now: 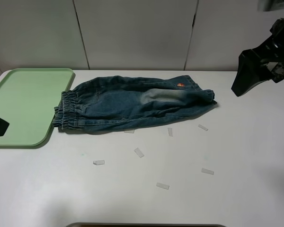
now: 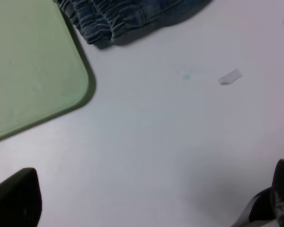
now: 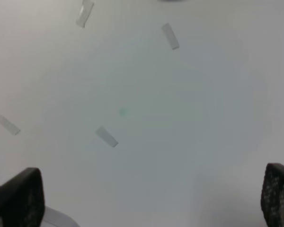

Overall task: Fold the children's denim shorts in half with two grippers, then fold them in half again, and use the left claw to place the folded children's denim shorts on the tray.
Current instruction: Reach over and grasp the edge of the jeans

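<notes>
Lying flat on the white table [image 1: 246,156], the small faded blue-green denim shorts [image 1: 132,101] rest their gathered waistband against the rim of the large pale green plastic tray [image 1: 23,101]. The bulky black left gripper [image 2: 149,201] and right gripper [image 3: 146,196] hover over the table, jaws wide apart, holding nothing

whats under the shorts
The shorts lie flat on the white table. One tape strip lies right at their near edge, maybe partly under. Whatever else is beneath is hidden by the denim.
</notes>
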Controlling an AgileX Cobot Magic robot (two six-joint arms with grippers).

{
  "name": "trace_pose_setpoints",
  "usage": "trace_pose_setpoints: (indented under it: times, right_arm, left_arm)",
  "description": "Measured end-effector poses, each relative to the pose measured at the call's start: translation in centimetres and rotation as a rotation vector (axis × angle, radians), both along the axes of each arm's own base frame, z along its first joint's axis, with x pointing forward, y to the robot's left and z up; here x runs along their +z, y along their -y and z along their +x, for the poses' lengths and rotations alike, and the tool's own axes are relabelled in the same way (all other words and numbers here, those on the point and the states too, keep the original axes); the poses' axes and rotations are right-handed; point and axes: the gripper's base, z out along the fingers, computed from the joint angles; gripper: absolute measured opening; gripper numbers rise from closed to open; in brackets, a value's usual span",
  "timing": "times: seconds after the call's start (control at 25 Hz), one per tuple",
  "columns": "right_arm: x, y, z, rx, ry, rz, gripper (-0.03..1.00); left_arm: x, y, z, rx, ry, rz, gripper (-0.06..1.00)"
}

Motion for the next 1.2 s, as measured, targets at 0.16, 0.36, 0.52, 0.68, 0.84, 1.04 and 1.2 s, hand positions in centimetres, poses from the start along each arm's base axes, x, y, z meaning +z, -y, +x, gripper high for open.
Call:
trace_pose_setpoints:
  times: [0.16,0.36,0.52,0.68,0.84,1.04,1.2]
  right_arm:
    - [-0.4,0.3,-1.1,-0.002,0.005,0.001,0.69]
    - [-0.8,0.5,-1.7,-0.004,0.009,0.003,0.69]
    - [-0.7,0.4,-1.5,-0.005,0.028,0.008,0.69]
    - [-0.7,0.4,-1.5,-0.006,0.030,0.009,0.69]
    - [-0.7,0.4,-1.5,-0.006,0.030,0.009,0.69]
    - [-0.7,0.4,-1.4,-0.008,0.045,0.019,0.69]
    - [-0.6,0.3,-1.2,-0.010,0.064,0.026,0.69]
  left_arm:
    - [-0.4,-1.1,-2.5,0.034,0.050,-0.056,0.96]
    - [-1.1,-2.4,-5.9,0.045,0.139,-0.148,0.96]
    - [-1.9,-3.1,-8.6,0.020,0.211,-0.228,0.95]
    - [-1.9,-4.0,-11.0,-0.024,0.320,-0.262,0.94]
    - [-2.4,-4.6,-12.5,-0.032,0.325,-0.256,0.94]
    - [-3.0,-4.8,-12.8,-0.034,0.291,-0.237,0.94]
    - [-3.3,-4.7,-12.7,-0.035,0.301,-0.236,0.93]
